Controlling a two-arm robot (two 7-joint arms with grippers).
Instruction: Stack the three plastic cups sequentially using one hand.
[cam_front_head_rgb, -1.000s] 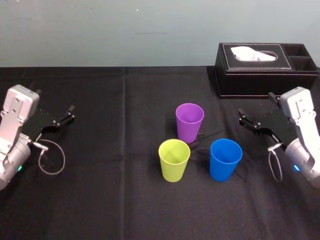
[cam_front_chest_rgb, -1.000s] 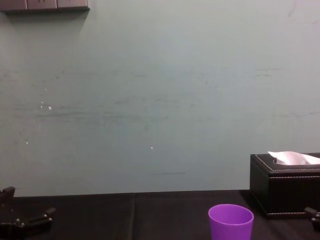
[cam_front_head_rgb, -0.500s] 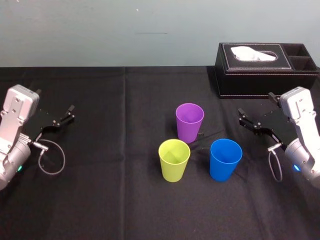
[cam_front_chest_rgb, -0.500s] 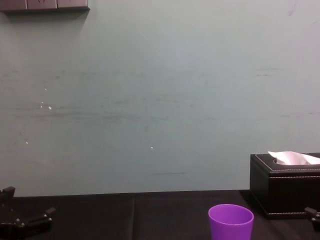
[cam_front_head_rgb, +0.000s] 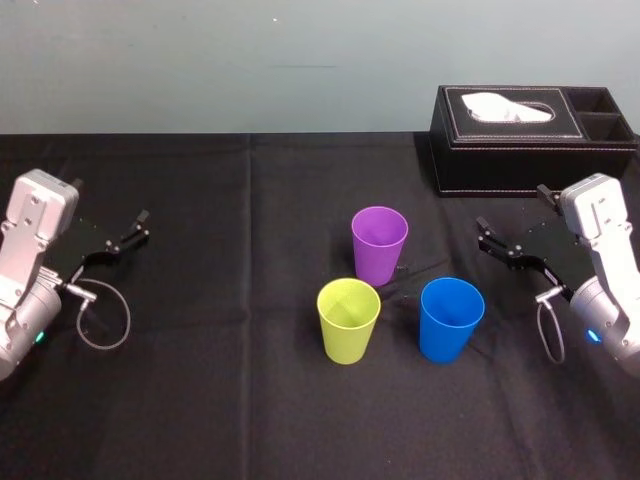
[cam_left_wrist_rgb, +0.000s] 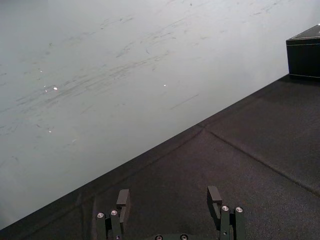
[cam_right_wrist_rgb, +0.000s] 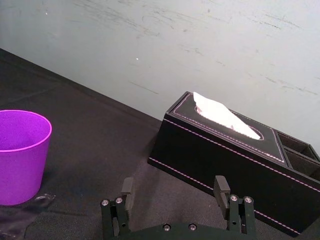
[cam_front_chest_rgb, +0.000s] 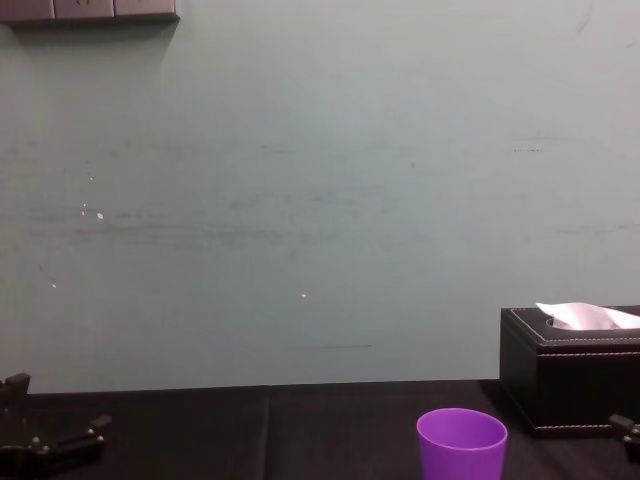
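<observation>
Reference item: purple cup (cam_front_head_rgb: 379, 245), upright, mouth up, on the black table (cam_front_head_rgb: 250, 400).

The yellow-green cup (cam_front_head_rgb: 348, 320) stands just in front of it, toward the left. The blue cup (cam_front_head_rgb: 451, 318) stands in front of it, toward the right. The three rims are apart.

The right gripper (cam_front_head_rgb: 482, 233) is to the right of the purple cup, jaws spread and holding nothing, with bare cloth between. The left gripper (cam_front_head_rgb: 143, 226) is well to the purple cup's left, jaws likewise spread and empty.

The black tissue box (cam_front_head_rgb: 530, 140) sits behind and to the right of the purple cup, near the table's rear edge.
</observation>
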